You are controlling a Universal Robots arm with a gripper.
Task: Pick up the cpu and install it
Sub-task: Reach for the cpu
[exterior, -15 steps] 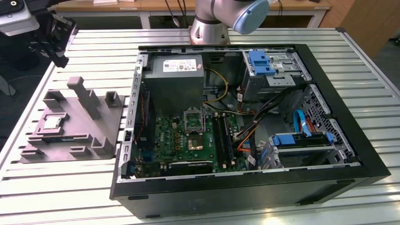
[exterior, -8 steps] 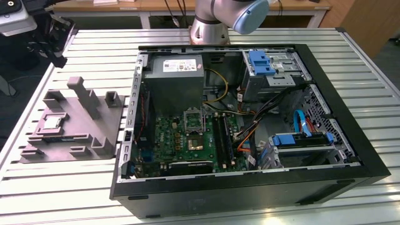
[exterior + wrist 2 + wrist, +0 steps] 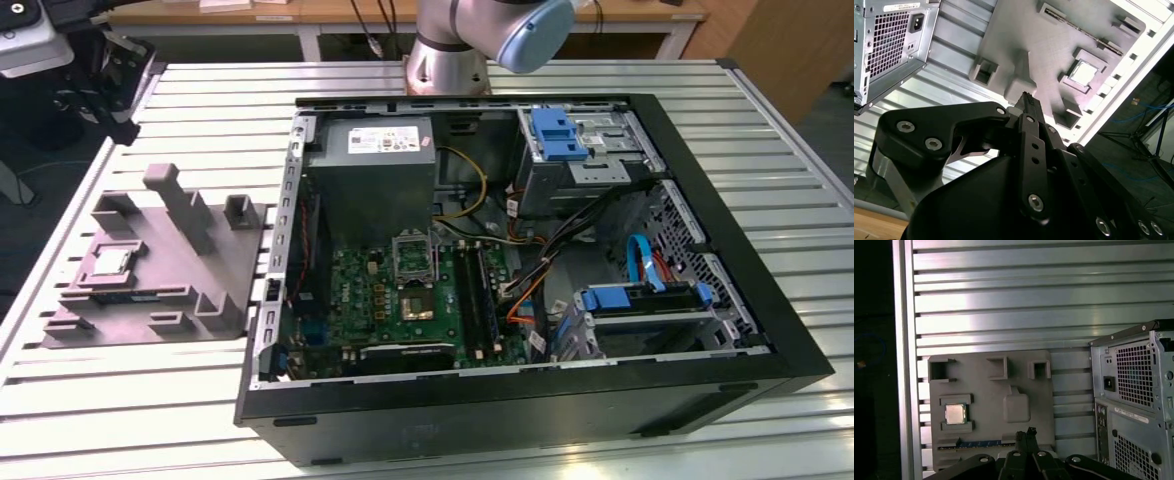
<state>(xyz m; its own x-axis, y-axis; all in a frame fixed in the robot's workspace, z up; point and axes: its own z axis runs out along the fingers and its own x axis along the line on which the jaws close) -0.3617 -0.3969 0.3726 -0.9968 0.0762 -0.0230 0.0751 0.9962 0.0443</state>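
Observation:
The cpu is a small silvery square chip lying flat in a recess of the grey fixture on the exterior view's left. Both wrist views look down on it from well above: cpu in the first, cpu in the second. My gripper hangs high over the fixture, off to one side of the chip and apart from it. In the second wrist view my gripper has its black fingers pressed together, shut with nothing between them. The dark metal-framed socket sits on the green motherboard inside the open computer case.
The case lies on its side on a slatted aluminium table, with a grey power supply, blue drive brackets and loose cables inside. The fixture has upright posts. The arm's base stands behind the case. The table edge runs beside the fixture.

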